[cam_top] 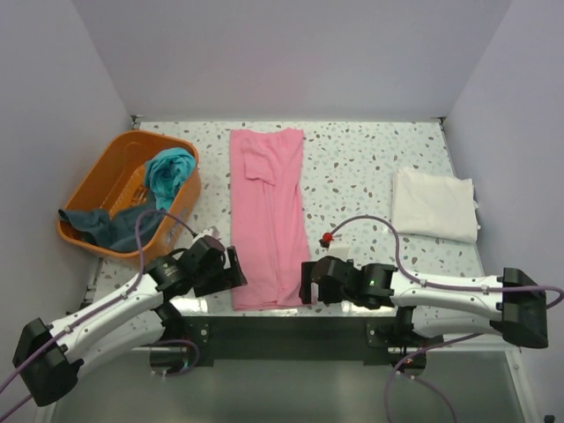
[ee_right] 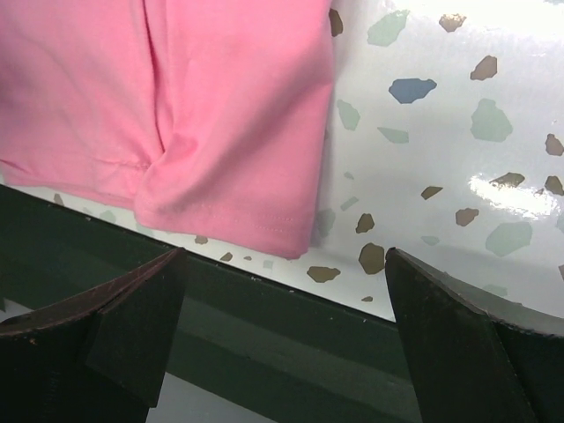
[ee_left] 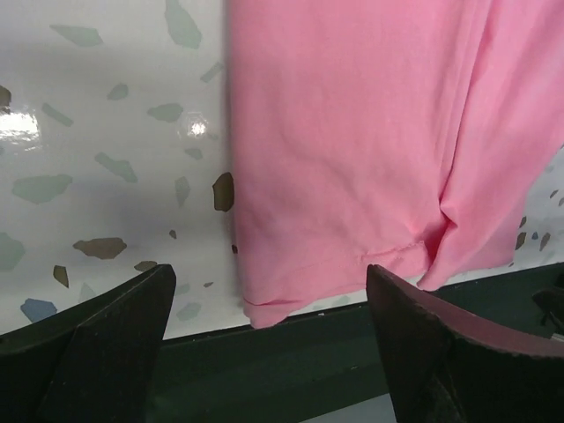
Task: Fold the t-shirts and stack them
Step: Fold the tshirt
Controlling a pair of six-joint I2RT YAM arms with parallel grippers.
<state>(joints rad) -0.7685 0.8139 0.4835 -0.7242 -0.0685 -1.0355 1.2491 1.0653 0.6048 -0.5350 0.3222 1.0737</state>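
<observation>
The pink t-shirt (cam_top: 268, 216) lies as a long narrow folded strip down the table's middle, its hem at the near edge. My left gripper (cam_top: 236, 275) is open and empty beside the hem's left corner (ee_left: 264, 308). My right gripper (cam_top: 306, 284) is open and empty beside the hem's right corner (ee_right: 282, 229). The cream-white t-shirt (cam_top: 434, 204) lies folded at the right. The teal t-shirt (cam_top: 169, 174) and the dark slate-blue t-shirt (cam_top: 104, 226) lie crumpled in the basket.
An orange plastic basket (cam_top: 106, 176) stands at the table's left. The dark front edge of the table (cam_top: 282, 313) runs just under both grippers. White walls close in the back and sides.
</observation>
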